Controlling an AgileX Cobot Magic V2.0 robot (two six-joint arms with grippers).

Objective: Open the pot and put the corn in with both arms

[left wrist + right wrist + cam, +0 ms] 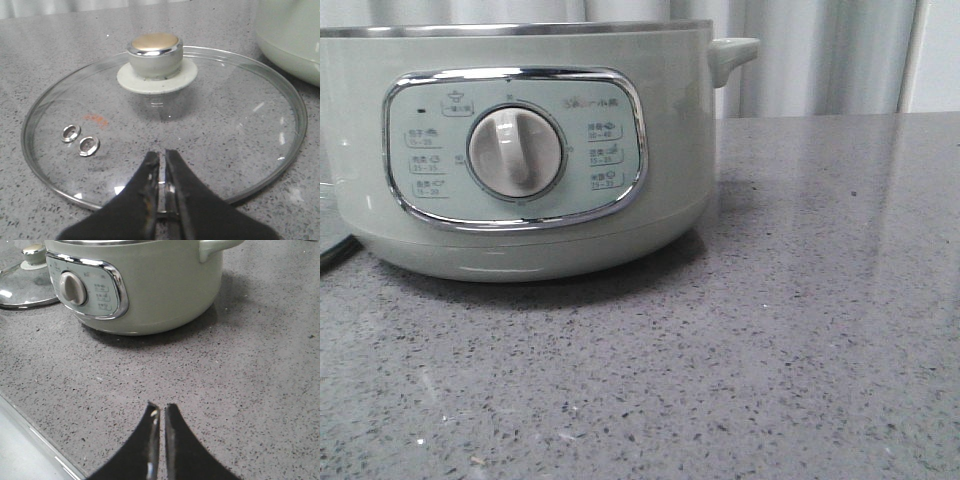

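The pale sage-green pot (670,120) fills the left of the front view, with its white dial (515,152), steel rim and side handle (732,52); no lid is on it. It also shows in the right wrist view (165,285) and the left wrist view (290,35). Its glass lid (210,130) lies flat on the counter beside the pot, knob (155,52) up. My left gripper (162,154) is shut and empty above the lid's near rim. My right gripper (160,408) is shut and empty over bare counter in front of the pot. The corn is out of view.
The grey speckled counter (800,350) stretches in front of and to the right of the pot. Its front edge (30,440) shows in the right wrist view. A pale curtain (820,50) hangs behind. The lid (22,287) also shows left of the pot.
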